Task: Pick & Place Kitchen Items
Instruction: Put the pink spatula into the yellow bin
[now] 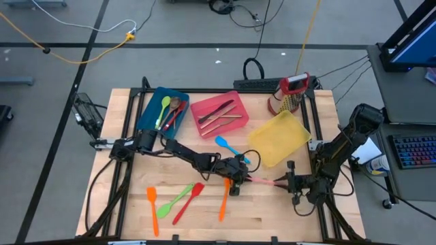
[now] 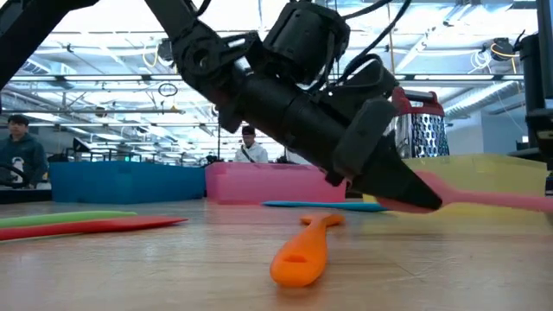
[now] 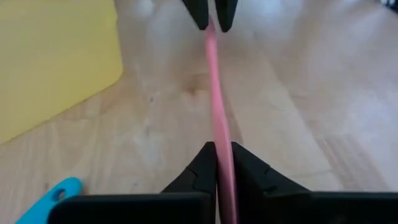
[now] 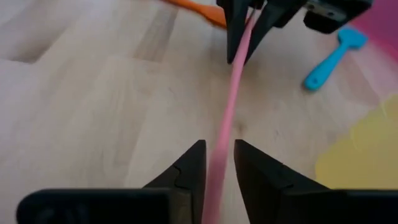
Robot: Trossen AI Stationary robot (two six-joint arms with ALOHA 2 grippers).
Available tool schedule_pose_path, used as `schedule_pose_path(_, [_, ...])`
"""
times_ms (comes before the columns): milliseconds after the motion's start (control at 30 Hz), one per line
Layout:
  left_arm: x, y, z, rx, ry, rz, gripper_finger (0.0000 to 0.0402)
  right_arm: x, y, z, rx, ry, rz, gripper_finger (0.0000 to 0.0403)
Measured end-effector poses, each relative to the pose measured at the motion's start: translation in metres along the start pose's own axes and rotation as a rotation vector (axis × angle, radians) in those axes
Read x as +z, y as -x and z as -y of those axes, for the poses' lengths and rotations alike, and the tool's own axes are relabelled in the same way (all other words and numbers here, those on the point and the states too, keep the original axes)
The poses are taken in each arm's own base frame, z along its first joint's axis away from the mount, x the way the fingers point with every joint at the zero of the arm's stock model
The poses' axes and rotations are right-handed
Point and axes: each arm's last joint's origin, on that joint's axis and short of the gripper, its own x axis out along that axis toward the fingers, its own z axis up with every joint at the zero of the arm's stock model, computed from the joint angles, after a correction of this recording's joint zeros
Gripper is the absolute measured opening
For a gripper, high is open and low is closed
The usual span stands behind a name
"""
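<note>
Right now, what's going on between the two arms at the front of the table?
Both arms meet on a pink utensil: a handover. The left claw is shut on one end, and the right claw sits around the other end with a small gap showing. An orange spatula lies on the table just below them, and the yellow bin is close by.

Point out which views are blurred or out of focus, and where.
Low view: the left gripper looms soft-edged; the orange spatula in front is blurred too. Right wrist view: the pink utensil smears near the lens. High view: evenly lit.
</note>
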Motion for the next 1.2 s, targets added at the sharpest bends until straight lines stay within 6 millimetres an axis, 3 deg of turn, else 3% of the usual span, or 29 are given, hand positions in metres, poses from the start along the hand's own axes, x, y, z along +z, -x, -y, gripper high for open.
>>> schedule_pose_path(267, [0.018,0.013,0.009,0.039,-0.035,-0.009,0.0022,0.008,-0.007,0.008,-0.080,-0.001,0.032,0.0087])
schedule_pose_path(400, [0.028,0.023,0.018,0.062,-0.052,-0.027,0.0028,0.021,-0.007,0.008,-0.051,-0.006,0.093,0.0103])
schedule_pose_path(600, [0.041,0.038,0.027,0.157,-0.060,-0.053,0.0020,0.055,0.005,0.016,-0.093,0.153,0.292,0.0135])
schedule_pose_path(800, [0.054,0.051,0.036,0.259,-0.080,-0.048,0.0030,0.075,0.023,0.027,-0.085,0.061,0.413,0.0140])
schedule_pose_path(1000, [0.066,0.063,0.031,0.392,-0.071,-0.027,0.0019,0.086,0.039,0.038,-0.076,-0.003,0.498,0.0135])
schedule_pose_path(1200, [0.068,0.067,0.004,0.560,-0.024,-0.016,0.0021,0.092,0.050,0.047,-0.087,0.009,0.551,0.0134])
